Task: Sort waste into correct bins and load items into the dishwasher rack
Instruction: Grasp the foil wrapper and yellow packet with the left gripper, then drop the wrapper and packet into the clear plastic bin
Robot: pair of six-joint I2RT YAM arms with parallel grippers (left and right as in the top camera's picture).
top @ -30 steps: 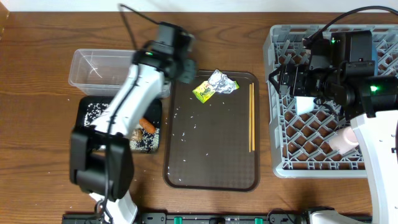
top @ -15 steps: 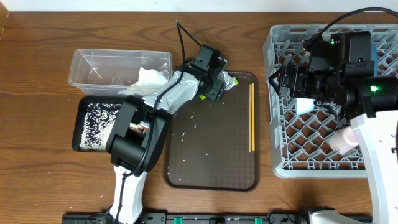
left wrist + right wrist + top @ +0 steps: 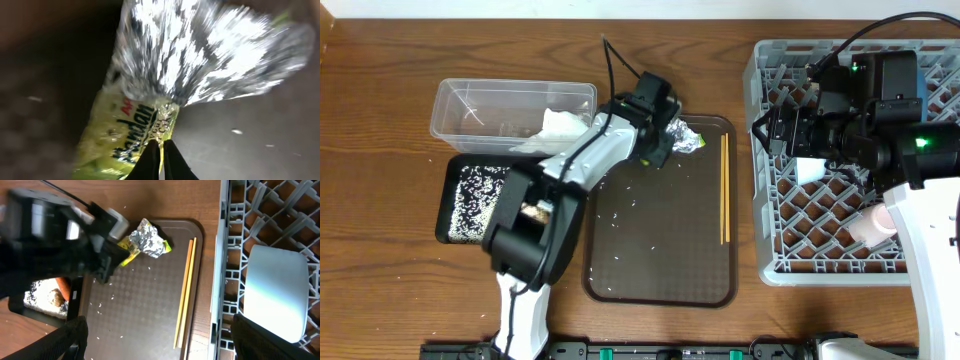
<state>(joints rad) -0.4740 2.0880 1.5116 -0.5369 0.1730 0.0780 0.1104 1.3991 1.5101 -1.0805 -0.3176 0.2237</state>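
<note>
On the wooden bench (image 3: pixel 380 120), a clear plastic rectangular tub (image 3: pixel 450 100) sits back left, a crumpled white tissue (image 3: pixel 560 125) in its right end. Just before it lies a shallow black rectangular tray (image 3: pixel 446 215) holding white rice grains (image 3: pixel 475 190), an orange carrot (image 3: pixel 62 285) and a brown food lump (image 3: pixel 56 299). Right of both sits a large dark brown serving tray (image 3: pixel 660 240), with a yellow-green and silver wrapper (image 3: pixel 685 137) near its back edge and thin wooden chopsticks (image 3: pixel 724 190) along its right side. Rightmost stands a large square grey plastic dishwasher rack (image 3: pixel 775 265) holding a small pink cup (image 3: pixel 873 228).

Left jaws pinched, right jaws spread
</note>
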